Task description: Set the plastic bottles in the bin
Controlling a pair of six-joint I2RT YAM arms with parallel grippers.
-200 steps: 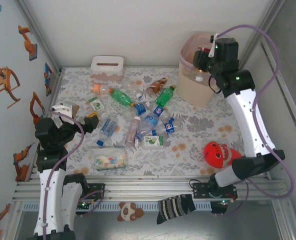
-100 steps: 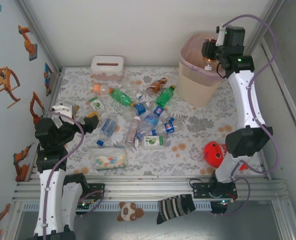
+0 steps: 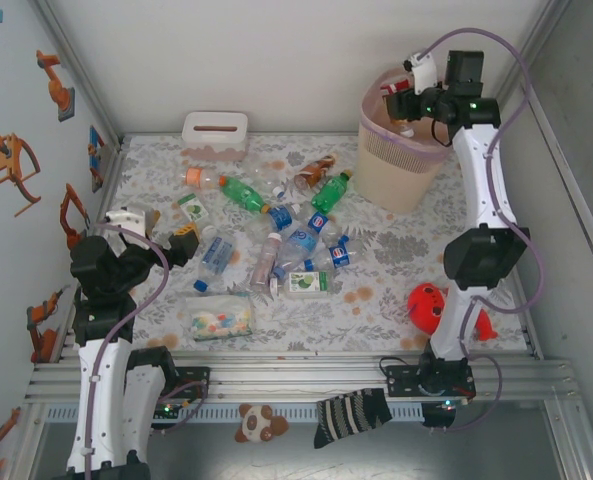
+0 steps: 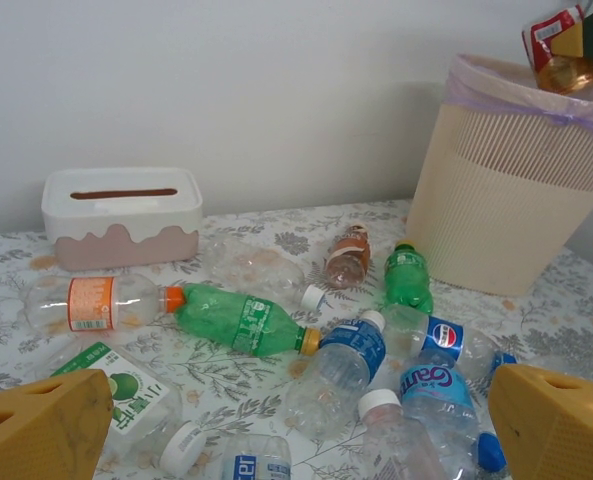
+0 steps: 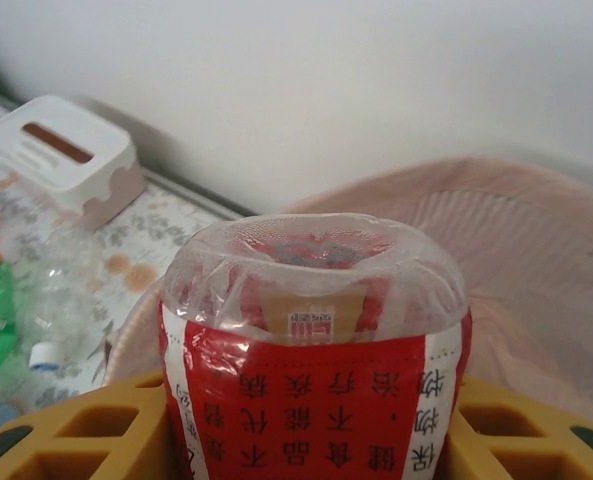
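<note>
Over the opening of the beige-pink bin [image 3: 401,165] [image 4: 506,200] [image 5: 546,250] my right gripper [image 3: 401,105] [image 5: 311,445] is shut on a clear plastic bottle with a red label [image 5: 316,340] [image 4: 559,45], whose base faces the wrist camera. Yellow fingers [image 5: 86,440] press on both its sides. Several plastic bottles lie on the flowered mat: a green one [image 3: 244,193] [image 4: 246,320], a smaller green one [image 3: 331,190] [image 4: 408,278], a brown one [image 3: 314,172] [image 4: 348,258], an orange-labelled one [image 3: 201,178] [image 4: 96,303] and blue-labelled ones [image 3: 301,235] [image 4: 351,360]. My left gripper [image 3: 161,228] [image 4: 301,440] hangs open at the pile's left edge, holding nothing.
A white tissue box [image 3: 215,133] [image 4: 122,215] stands at the back left. A flat clear packet [image 3: 216,320] lies near the front, and a red toy [image 3: 431,308] sits beside the right arm. Walls close in on the left, back and right.
The right arm has swung back and to the left, carrying the red-labelled bottle a little way over the bin's opening. The left arm has stayed put.
</note>
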